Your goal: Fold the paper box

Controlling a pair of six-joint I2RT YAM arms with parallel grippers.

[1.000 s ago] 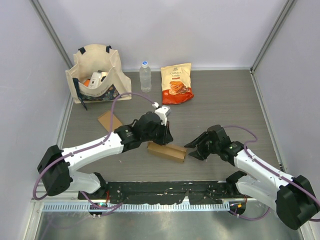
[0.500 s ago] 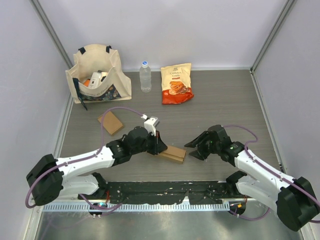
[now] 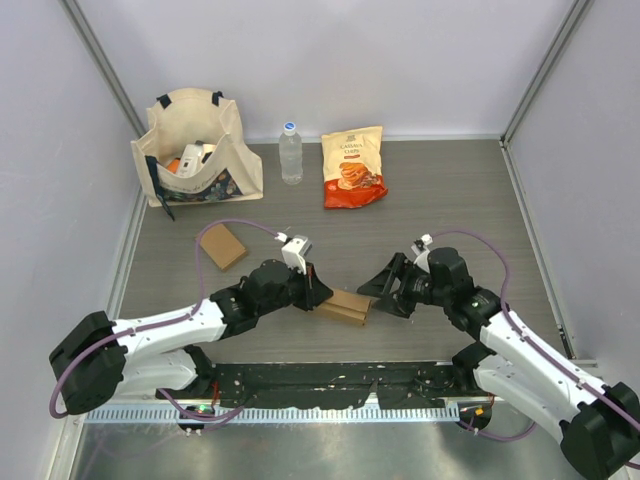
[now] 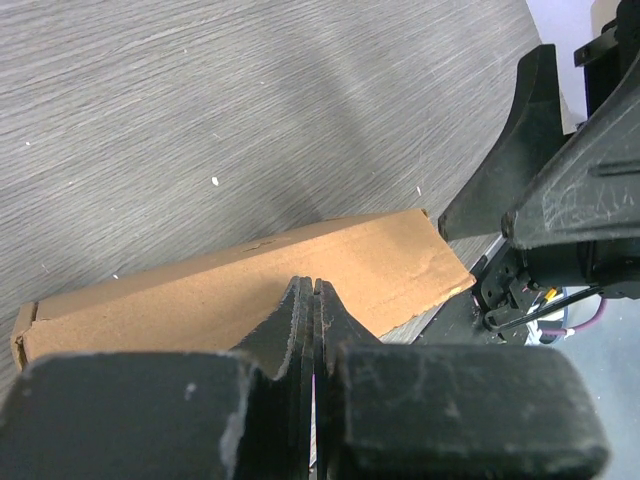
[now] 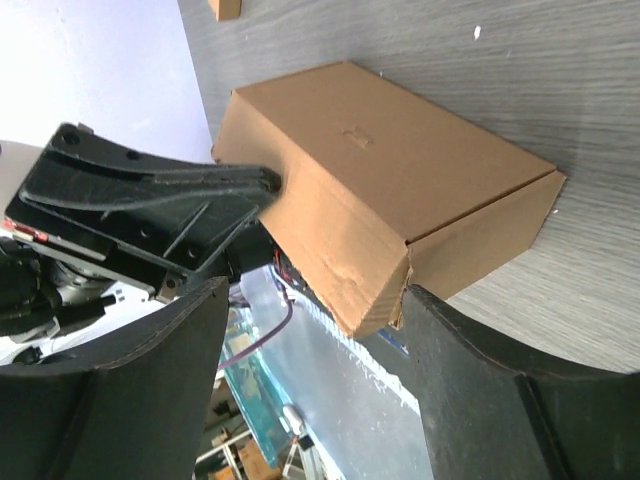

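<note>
The brown paper box (image 3: 345, 305) lies closed on the table between the two arms. My left gripper (image 3: 320, 291) is shut with nothing held. Its tips (image 4: 313, 287) rest against the box's (image 4: 240, 290) long top face. My right gripper (image 3: 383, 290) is open at the box's right end. In the right wrist view its wide jaws (image 5: 315, 295) straddle the box's (image 5: 380, 170) near corner, and the right finger (image 5: 520, 400) is close under the end flap. The left gripper's black fingers (image 5: 150, 205) reach onto the box from the left.
A small flat cardboard piece (image 3: 222, 246) lies on the table to the left. At the back stand a cloth tote bag (image 3: 195, 150), a water bottle (image 3: 291, 152) and an orange snack bag (image 3: 353, 167). The black base rail (image 3: 330, 385) runs along the near edge.
My left arm dropped lower and settled its shut tips on the box. My right gripper opened wider and moved in to the box's right end.
</note>
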